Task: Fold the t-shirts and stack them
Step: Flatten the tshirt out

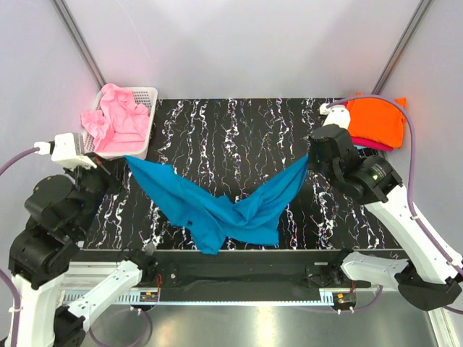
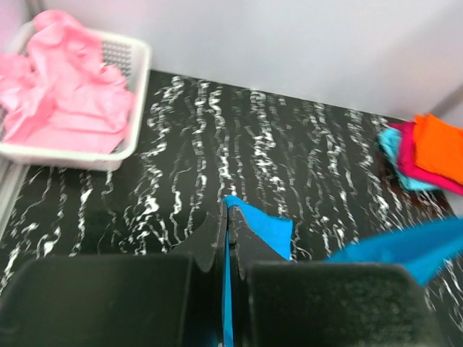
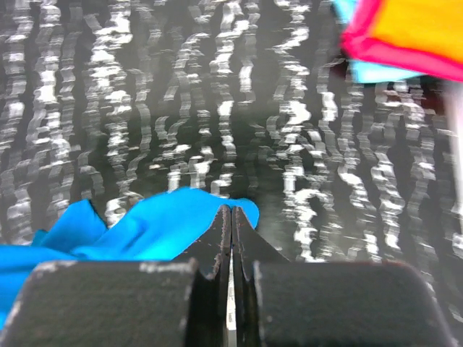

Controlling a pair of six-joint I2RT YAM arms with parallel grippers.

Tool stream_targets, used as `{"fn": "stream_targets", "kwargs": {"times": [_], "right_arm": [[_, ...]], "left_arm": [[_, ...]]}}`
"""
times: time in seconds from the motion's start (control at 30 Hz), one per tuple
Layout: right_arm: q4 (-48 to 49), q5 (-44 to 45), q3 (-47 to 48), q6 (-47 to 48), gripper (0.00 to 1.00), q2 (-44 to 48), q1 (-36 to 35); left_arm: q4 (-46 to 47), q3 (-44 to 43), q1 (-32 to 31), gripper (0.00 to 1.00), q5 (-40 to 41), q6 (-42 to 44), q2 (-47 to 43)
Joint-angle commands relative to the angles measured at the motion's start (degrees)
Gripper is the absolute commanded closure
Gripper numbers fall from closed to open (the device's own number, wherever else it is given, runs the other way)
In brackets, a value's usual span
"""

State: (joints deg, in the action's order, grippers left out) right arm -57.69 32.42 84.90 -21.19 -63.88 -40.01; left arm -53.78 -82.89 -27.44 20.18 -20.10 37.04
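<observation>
1. Teal-blue t-shirt (image 1: 217, 210) sags lowest at 6 o'clock, strung between both grippers.
2. Left gripper (image 2: 226, 215), at 9 o'clock, is clamped on one corner; right gripper (image 3: 231, 217), at 3 o'clock, on the other.
3. Pink t-shirt (image 1: 119, 116) fills the basket (image 1: 148, 123) at 11 o'clock; orange t-shirt (image 1: 376, 119) tops a stack at 1 o'clock.

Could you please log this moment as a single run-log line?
left gripper: shut on teal-blue t-shirt | right gripper: shut on teal-blue t-shirt | shirt middle: sagging toward table | folded stack: far right
</observation>
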Motion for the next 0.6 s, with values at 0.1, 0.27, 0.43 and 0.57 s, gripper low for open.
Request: {"fn": "stream_targets", "kwargs": {"times": [0.1,0.27,0.43,0.57], "right_arm": [[-4.09,11.86,1.41,2.29,1.00,0.51,2.39],[-2.00,9.86,-2.63,1.94,0.40,-1.25,3.10],[7.40,-0.25,-8.61,4.23,0.06,-5.02,3.18],[9.61,-10.60,-9.66,1.95,0.11,-6.79,3.18]], "left_arm": [[2.71,-3.24,-0.07,1.00,13.64,-3.72,0.76],[3.33,-2.45,-0.07,1.00,10.68,-3.28,0.05],[3.94,0.45,-0.07,1.00,4.78,-3.02,0.76],[4.38,2.03,-0.16,1.00,3.11,-2.75,0.32]]}}
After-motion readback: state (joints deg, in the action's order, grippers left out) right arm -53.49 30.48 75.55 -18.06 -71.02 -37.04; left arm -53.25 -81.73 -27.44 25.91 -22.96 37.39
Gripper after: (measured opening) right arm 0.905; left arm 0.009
